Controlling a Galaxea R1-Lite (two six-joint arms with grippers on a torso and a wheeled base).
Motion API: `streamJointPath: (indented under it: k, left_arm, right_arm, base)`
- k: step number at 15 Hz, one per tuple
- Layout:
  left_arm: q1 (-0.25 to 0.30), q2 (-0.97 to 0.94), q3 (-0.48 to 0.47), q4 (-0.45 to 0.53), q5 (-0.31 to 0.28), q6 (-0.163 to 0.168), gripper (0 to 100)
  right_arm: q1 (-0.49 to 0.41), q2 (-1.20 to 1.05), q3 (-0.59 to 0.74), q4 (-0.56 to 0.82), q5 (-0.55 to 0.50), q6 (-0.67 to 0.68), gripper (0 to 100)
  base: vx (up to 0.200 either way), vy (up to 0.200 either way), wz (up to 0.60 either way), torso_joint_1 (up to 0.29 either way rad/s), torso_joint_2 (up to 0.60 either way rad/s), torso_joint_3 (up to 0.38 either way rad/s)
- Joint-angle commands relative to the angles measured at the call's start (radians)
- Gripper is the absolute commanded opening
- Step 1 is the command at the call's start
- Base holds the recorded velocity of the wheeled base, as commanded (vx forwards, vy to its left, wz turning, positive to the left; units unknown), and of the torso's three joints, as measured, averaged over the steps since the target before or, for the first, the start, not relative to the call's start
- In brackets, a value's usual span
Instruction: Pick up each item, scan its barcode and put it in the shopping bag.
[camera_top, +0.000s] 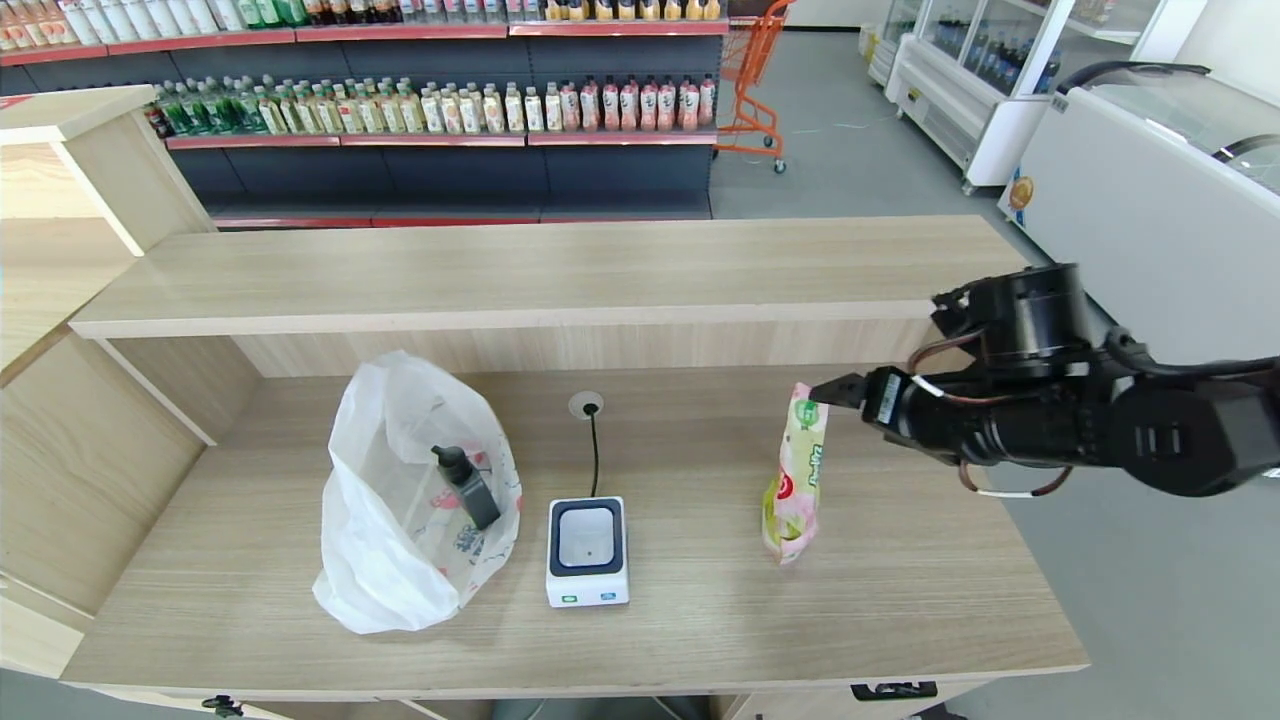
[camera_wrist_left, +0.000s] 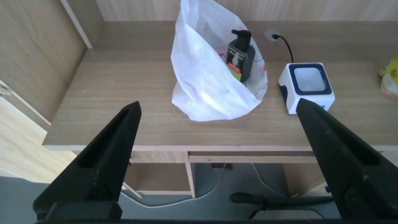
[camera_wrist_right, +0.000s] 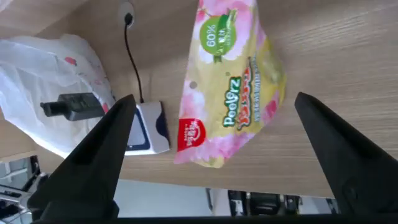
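A pink and yellow snack bag (camera_top: 795, 480) stands upright on the wooden table (camera_top: 700, 630), right of the scanner. My right gripper (camera_top: 838, 390) is at the bag's top edge. In the right wrist view the snack bag (camera_wrist_right: 230, 93) lies between the spread fingers of this open gripper (camera_wrist_right: 214, 102), and neither finger touches it. The white shopping bag (camera_top: 400, 500) sits at the left with a dark pump bottle (camera_top: 468, 487) inside. My left gripper (camera_wrist_left: 219, 107) is open and hovers off the table's front edge, facing the shopping bag (camera_wrist_left: 205, 81) and bottle (camera_wrist_left: 239, 53).
A white barcode scanner (camera_top: 587, 550) sits between the two bags, its cable running to a grommet (camera_top: 586, 404). A raised counter ledge (camera_top: 550, 270) closes the back and a wooden side wall (camera_top: 90, 460) the left. Bare table lies in front and to the right.
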Motion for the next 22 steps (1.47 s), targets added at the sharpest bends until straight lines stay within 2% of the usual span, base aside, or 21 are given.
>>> streamJointPath:
  k: [1, 7, 15, 16, 22]
  left_arm:
    - [-0.001, 0.0, 0.0, 0.0, 0.0, 0.0, 100]
    - [-0.001, 0.0, 0.0, 0.0, 0.0, 0.0, 100]
    - [0.001, 0.0, 0.0, 0.0, 0.0, 0.0, 100]
    - [-0.001, 0.0, 0.0, 0.0, 0.0, 0.0, 100]
    - [0.001, 0.0, 0.0, 0.0, 0.0, 0.0, 100]
  right_arm:
    - [0.068, 0.131, -0.051, 0.001, -0.024, 0.018, 100]
    - [0.089, 0.336, -0.154, 0.04, -0.173, -0.036, 100]
    - [0.094, 0.484, -0.243, 0.024, -0.177, -0.063, 100]
    - [0.094, 0.49, -0.249, 0.023, -0.179, -0.071, 0]
    - [0.089, 0.471, -0.245, 0.018, -0.2, -0.169, 0]
  base:
    - [0.0, 0.0, 0.0, 0.0, 0.0, 0.0]
    - [0.0, 0.0, 0.0, 0.0, 0.0, 0.0]
    - [0.0, 0.0, 0.0, 0.0, 0.0, 0.0]
    - [0.0, 0.0, 0.0, 0.0, 0.0, 0.0]
    - [0.0, 0.0, 0.0, 0.0, 0.0, 0.0]
